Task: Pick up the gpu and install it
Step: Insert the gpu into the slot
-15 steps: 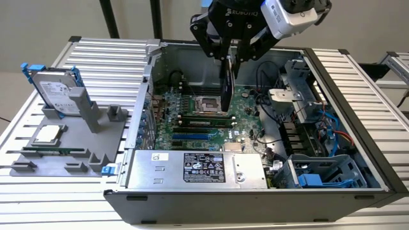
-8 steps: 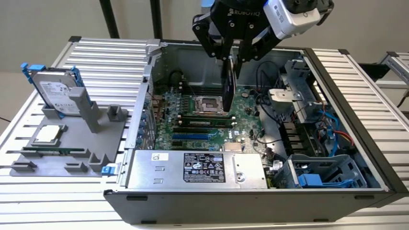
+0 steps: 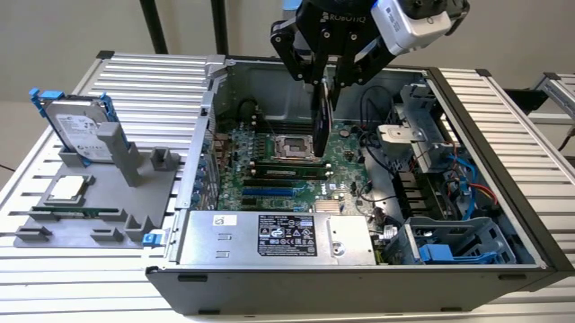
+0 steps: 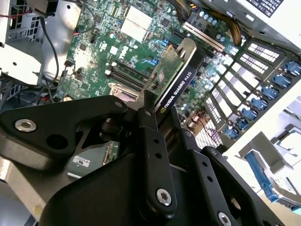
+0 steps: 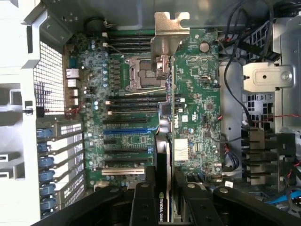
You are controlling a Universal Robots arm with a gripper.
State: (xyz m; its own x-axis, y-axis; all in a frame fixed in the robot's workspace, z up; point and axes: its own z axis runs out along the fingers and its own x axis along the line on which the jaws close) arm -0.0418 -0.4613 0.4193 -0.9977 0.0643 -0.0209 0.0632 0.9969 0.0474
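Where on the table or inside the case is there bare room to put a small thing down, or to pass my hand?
Bare slats of the table lie between the hard drive and the case wall, and along the exterior view's right of the case. Inside is crowded: the pincer holds the gpu over the motherboard, cables beside it.

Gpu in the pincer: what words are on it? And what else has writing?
gpu: white lettering on its black edge, a maker's name, left unquoted.
pincer: white lettering on its black body, also left unquoted.
power supply label: too small to read.
hard drive label: too small to read.
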